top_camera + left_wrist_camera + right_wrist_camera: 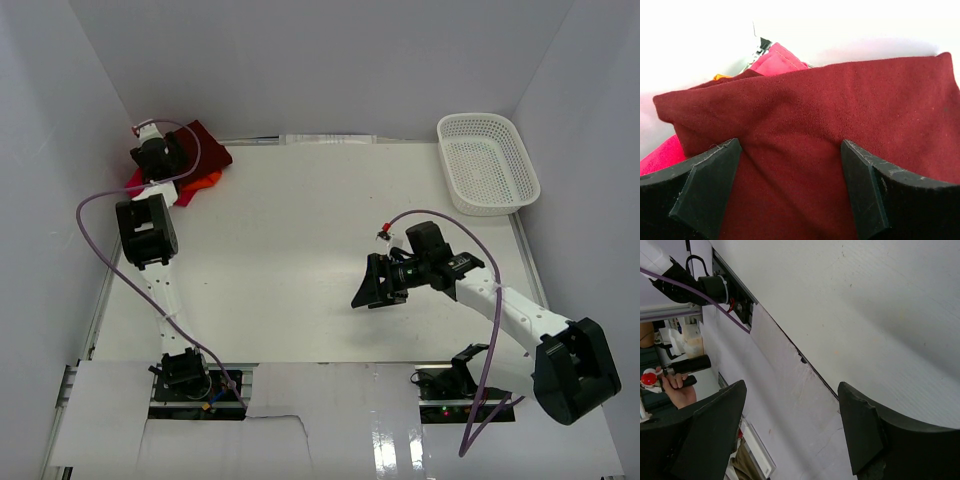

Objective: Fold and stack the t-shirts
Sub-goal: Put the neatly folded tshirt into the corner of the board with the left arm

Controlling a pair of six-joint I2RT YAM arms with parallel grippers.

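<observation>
Right claw (375,295): you are holding it released above the table (290,230), gripping nothing.
Left claw (790,147): its fingers are standing wide apart, straddling the maroon shirt (865,100), not clenching.
Shirts: the maroon shirt is lying heaped with the pink shirt (777,59) and orange shirt (205,181) in the table's far-left corner.
Basket (530,190): it is sitting far right.

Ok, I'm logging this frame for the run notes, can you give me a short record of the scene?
shirts: one heap, far left corner
top: maroon shirt
edges: pink shirt, orange shirt
left tool: open, over maroon shirt
right tool: open, holding nothing, above table
basket: far right corner
</observation>
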